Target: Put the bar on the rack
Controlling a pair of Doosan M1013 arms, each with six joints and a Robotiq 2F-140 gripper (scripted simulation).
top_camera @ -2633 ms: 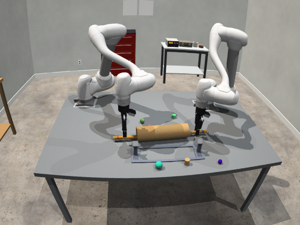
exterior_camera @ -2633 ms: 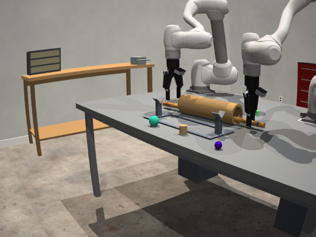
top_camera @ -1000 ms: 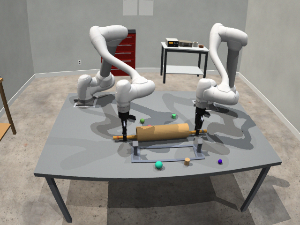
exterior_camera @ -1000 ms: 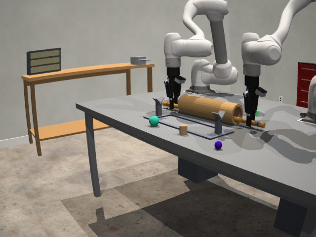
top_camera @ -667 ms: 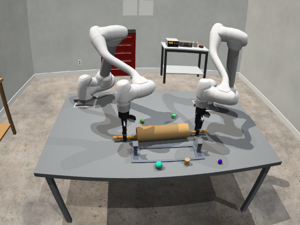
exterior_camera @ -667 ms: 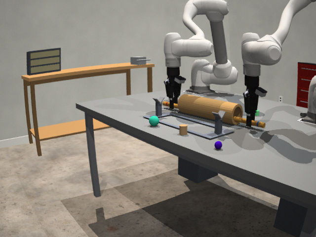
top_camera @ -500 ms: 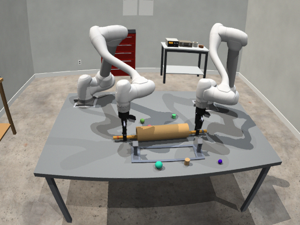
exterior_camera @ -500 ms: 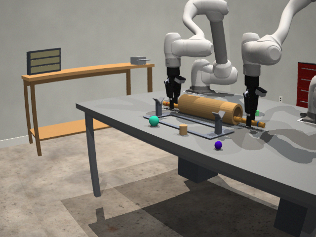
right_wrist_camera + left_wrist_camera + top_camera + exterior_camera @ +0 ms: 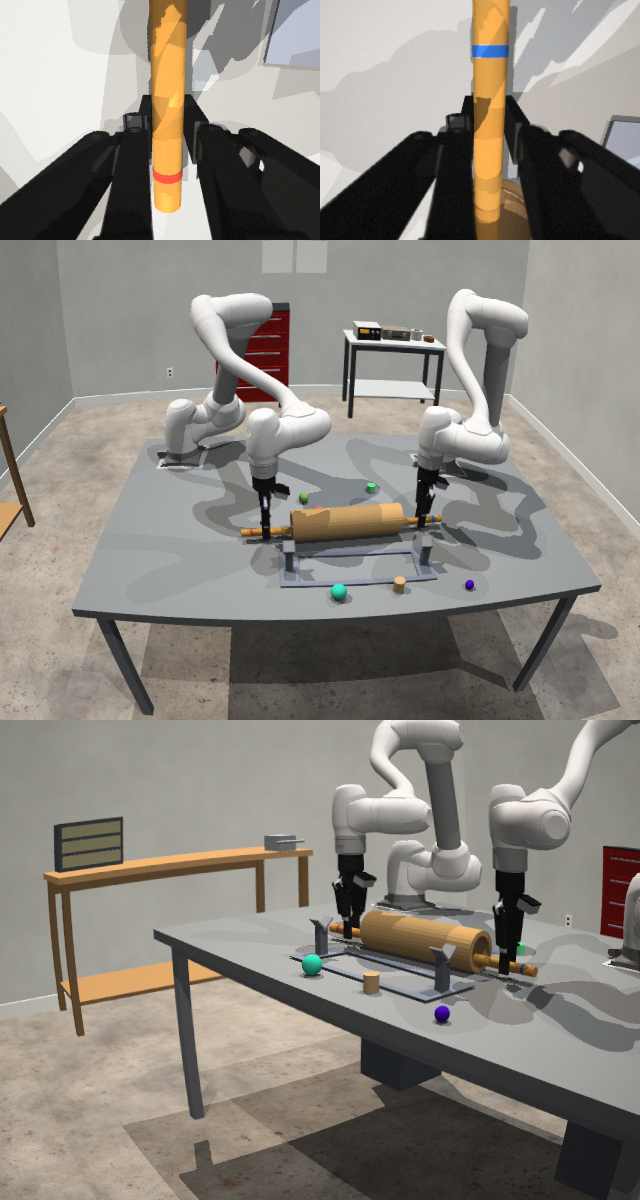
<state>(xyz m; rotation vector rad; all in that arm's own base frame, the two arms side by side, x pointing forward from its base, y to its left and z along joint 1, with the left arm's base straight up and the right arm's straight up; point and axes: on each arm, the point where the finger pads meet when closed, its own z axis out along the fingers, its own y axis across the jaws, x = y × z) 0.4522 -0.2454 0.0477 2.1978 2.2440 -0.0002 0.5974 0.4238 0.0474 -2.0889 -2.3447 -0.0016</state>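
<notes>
The orange bar (image 9: pixel 246 532) (image 9: pixel 531 971) (image 9: pixel 489 75) (image 9: pixel 168 75) lies low behind the rack, with the paper roll (image 9: pixel 346 523) (image 9: pixel 413 934) around its middle. My left gripper (image 9: pixel 421 524) (image 9: pixel 504 970) (image 9: pixel 488 110) is shut on the bar between the roll and the blue band. My right gripper (image 9: pixel 265 535) (image 9: pixel 348 934) (image 9: pixel 166 109) is shut on the bar between the roll and the red band. The grey rack (image 9: pixel 361 581) (image 9: pixel 395 990) stands on the table in front of the roll. Its two cradles are empty.
A teal ball (image 9: pixel 338 591) (image 9: pixel 311 964), a tan cylinder (image 9: pixel 399 584) (image 9: pixel 371 982) and a purple ball (image 9: pixel 469 584) (image 9: pixel 442 1013) are near the table's front edge. A green ball (image 9: pixel 303 497), a green cylinder (image 9: pixel 371 488) and a partly hidden red object (image 9: pixel 318 508) are behind the roll.
</notes>
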